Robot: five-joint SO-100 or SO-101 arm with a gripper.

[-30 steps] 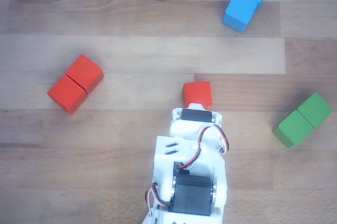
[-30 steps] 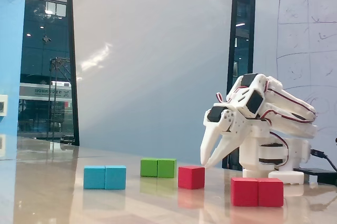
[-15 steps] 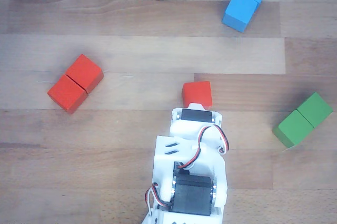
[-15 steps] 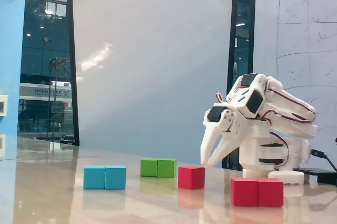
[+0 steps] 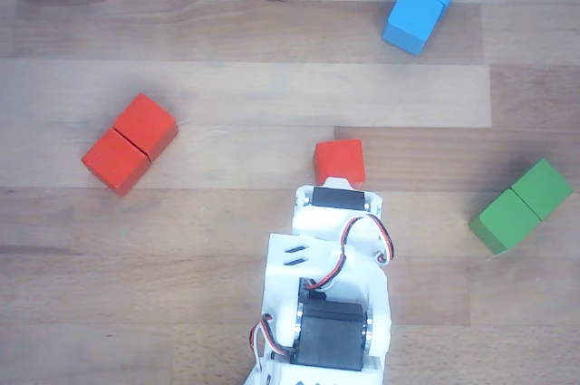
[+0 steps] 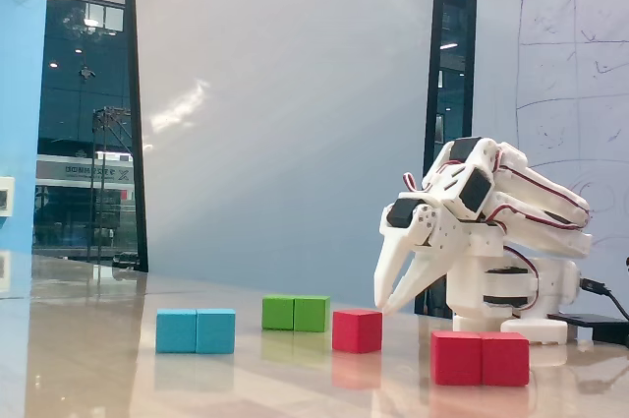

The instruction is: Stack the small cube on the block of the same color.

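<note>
- your gripper (image 6: 385,308) hangs just above the bench with its jaws shut and nothing between them; the fingertips sit just beside the small cube (image 6: 357,330), to its right in the fixed view, and you cannot tell whether they touch it.
- in the other view the small cube (image 5: 340,162) lies mid-bench, right at the front of the white arm (image 5: 331,299), which comes in from the bottom edge and hides the fingers.
- the red block (image 5: 130,143) lies well apart from the cube toward the left edge, turned at a slant, seam across its middle; in the fixed view the red block (image 6: 481,358) is the nearest thing to the camera.
- the blue block (image 5: 423,1) sits near the top edge, right of centre, also slanted.
- the green block (image 5: 521,205) sits close to the right edge, level with the arm's front.
- between the cube and the red block you have bare wood, nothing lying in that stretch.
- the bench (image 5: 272,86) is pale wooden planks with visible joints; in the fixed view its surface is glossy and mirrors the blocks.
- behind it you see a grey wall panel (image 6: 285,113), dark windows at left, and a whiteboard (image 6: 555,74) with drawn lines at right.
</note>
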